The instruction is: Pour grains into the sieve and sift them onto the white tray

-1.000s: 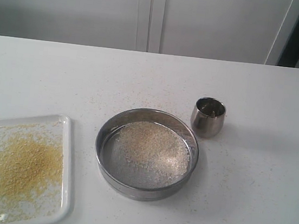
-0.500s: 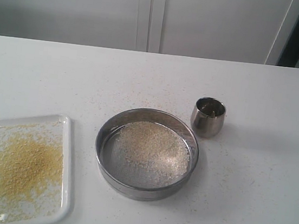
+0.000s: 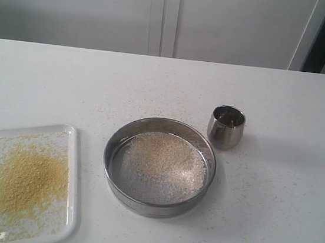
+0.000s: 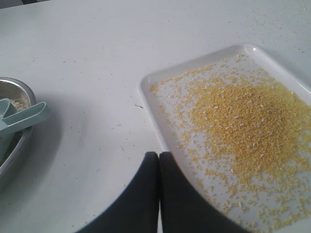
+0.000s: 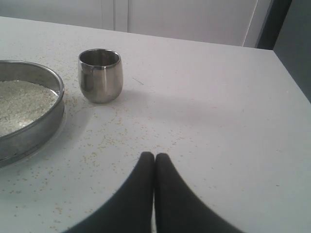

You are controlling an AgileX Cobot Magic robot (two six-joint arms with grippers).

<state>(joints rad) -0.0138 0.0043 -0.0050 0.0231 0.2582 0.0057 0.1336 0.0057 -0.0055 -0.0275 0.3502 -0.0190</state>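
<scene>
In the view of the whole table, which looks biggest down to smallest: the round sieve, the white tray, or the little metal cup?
1-2. white tray and sieve: about alike; the tray runs off the picture's edge, so I won't rank them.
3. steel cup: clearly smallest.

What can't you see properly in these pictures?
- Exterior view: the white tray's near-left corner is cut off by the picture's edge.
- Right wrist view: the steel cup's own wall hides its inside, so whether it is empty cannot be told.
- Left wrist view: a pale green scoop-like thing in a metal bowl is cut off by the edge.
- Exterior view: the left claw and right claw lie outside the frame.
</scene>
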